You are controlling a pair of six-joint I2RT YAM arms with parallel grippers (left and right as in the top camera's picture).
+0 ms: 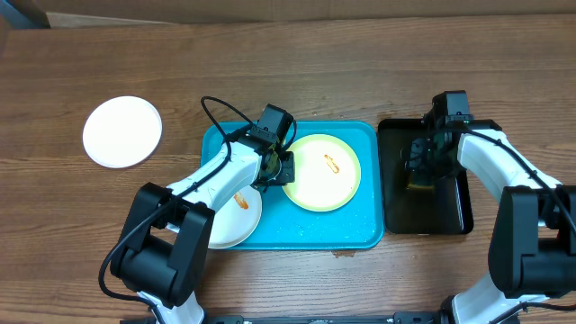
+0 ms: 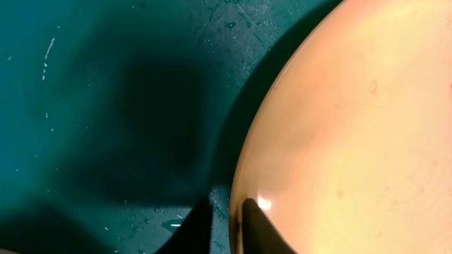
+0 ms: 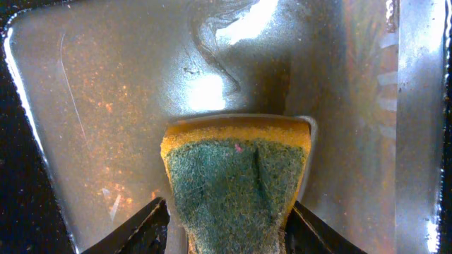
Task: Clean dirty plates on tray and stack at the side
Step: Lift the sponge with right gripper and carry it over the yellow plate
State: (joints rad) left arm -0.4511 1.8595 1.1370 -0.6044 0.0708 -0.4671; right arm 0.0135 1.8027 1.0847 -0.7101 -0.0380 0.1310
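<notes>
The turquoise tray (image 1: 360, 229) holds a pale yellow-green plate (image 1: 321, 171) with an orange smear and a white plate (image 1: 236, 216) with an orange smear, partly under my left arm. A second white plate (image 1: 122, 131) lies on the table at the far left. My left gripper (image 1: 281, 169) sits at the yellow-green plate's left rim. In the left wrist view its fingers (image 2: 227, 204) are closing on the rim of that plate (image 2: 339, 127) above the tray (image 2: 106, 106). My right gripper (image 1: 421, 166) (image 3: 229, 204) is closing on a yellow-and-green sponge (image 3: 236, 162).
A black tray (image 1: 450, 211) stands right of the turquoise tray, and the right gripper and sponge are inside it. Its floor (image 3: 106, 85) looks wet and shiny. Bare wooden table lies around both trays.
</notes>
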